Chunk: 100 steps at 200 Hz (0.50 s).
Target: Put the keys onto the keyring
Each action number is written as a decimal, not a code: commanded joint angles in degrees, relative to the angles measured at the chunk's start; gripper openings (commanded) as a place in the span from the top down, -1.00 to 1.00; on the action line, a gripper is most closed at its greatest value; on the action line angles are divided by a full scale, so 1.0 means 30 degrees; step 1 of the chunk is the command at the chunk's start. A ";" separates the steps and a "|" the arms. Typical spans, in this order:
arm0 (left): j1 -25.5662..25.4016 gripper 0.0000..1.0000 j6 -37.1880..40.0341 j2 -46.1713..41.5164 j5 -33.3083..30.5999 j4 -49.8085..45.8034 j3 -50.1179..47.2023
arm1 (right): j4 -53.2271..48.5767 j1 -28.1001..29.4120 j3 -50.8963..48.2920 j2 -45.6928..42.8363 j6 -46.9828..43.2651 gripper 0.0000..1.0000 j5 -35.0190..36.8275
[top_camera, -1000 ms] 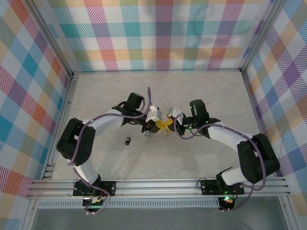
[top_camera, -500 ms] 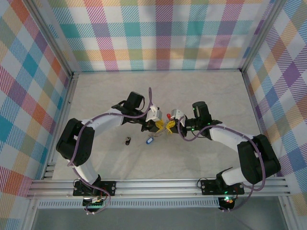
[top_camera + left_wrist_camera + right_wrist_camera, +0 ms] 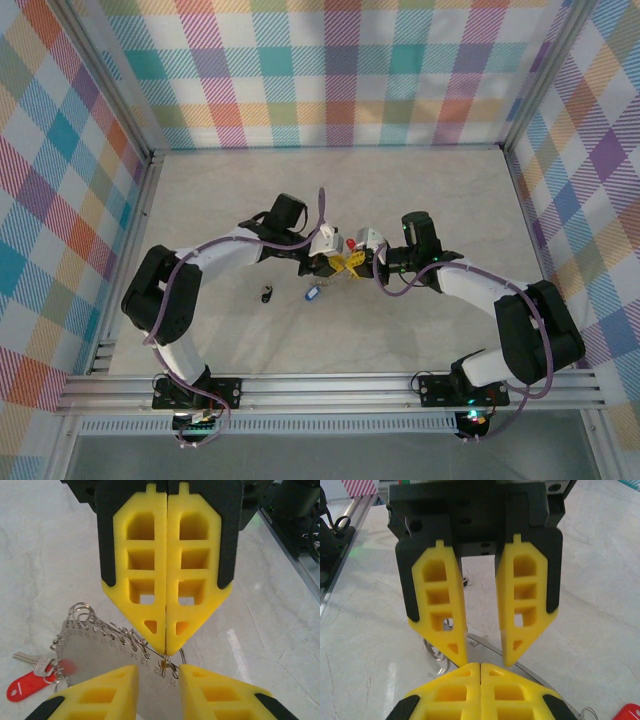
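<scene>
One key, the black key (image 3: pixel 267 294), lies loose near the keyring (image 3: pixel 107 645), which the right gripper (image 3: pixel 166 649) pinches tight, and the left gripper (image 3: pixel 485 657), jaws apart facing the keyring, is closing on it.

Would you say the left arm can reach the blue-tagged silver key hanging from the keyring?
Probably yes: the left gripper stands open, and the blue-tagged silver key hangs from the keyring close beside it.
</scene>
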 commanded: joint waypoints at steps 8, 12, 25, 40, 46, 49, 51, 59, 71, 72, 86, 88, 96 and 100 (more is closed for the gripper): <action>-0.0186 0.48 -0.0179 0.0383 0.0211 0.0654 0.0335 | 0.0724 -0.0137 -0.0191 -0.0366 -0.0229 1.00 -0.1189; -0.0186 0.49 -0.0158 0.0405 0.0292 0.0604 0.0343 | 0.0724 -0.0137 -0.0192 -0.0362 -0.0243 1.00 -0.1155; -0.0214 0.51 -0.0164 0.0430 0.0512 0.0568 0.0329 | 0.0709 -0.0152 -0.0177 -0.0366 -0.0258 1.00 -0.1146; -0.0207 0.53 -0.0182 0.0443 0.0648 0.0570 0.0300 | 0.0839 -0.0153 -0.0219 -0.0357 -0.0200 1.00 -0.1205; -0.0233 0.55 -0.0155 0.0449 0.0661 0.0541 0.0285 | 0.0847 -0.0130 -0.0235 -0.0336 -0.0170 1.00 -0.1194; -0.0244 0.57 -0.0154 0.0503 0.0637 0.0541 0.0285 | 0.0857 -0.0136 -0.0249 -0.0336 -0.0170 1.00 -0.1182; -0.0245 0.59 -0.0169 0.0518 0.0656 0.0548 0.0285 | 0.0853 -0.0137 -0.0243 -0.0336 -0.0170 1.00 -0.1199; -0.0251 0.66 -0.0158 0.0550 0.0718 0.0541 0.0285 | 0.0827 -0.0137 -0.0251 -0.0329 -0.0197 1.00 -0.1232; -0.0274 0.72 -0.0175 0.0559 0.0802 0.0612 0.0285 | 0.0761 -0.0137 -0.0236 -0.0290 -0.0229 1.00 -0.1289; -0.0274 0.73 -0.0175 0.0571 0.0805 0.0620 0.0285 | 0.0772 -0.0137 -0.0243 -0.0284 -0.0229 1.00 -0.1291; -0.0303 0.77 -0.0237 0.0540 0.0990 0.0770 0.0340 | 0.0640 -0.0137 -0.0213 -0.0292 -0.0301 1.00 -0.1308; -0.0296 0.80 -0.0263 0.0542 0.1008 0.0774 0.0365 | 0.0615 -0.0137 -0.0219 -0.0281 -0.0327 1.00 -0.1297; -0.0300 0.87 -0.0288 0.0524 0.1127 0.0724 0.0479 | 0.0417 -0.0137 -0.0189 -0.0278 -0.0457 1.00 -0.1293; -0.0287 0.88 -0.0260 0.0516 0.1173 0.0675 0.0520 | 0.0288 -0.0137 -0.0162 -0.0285 -0.0552 1.00 -0.1278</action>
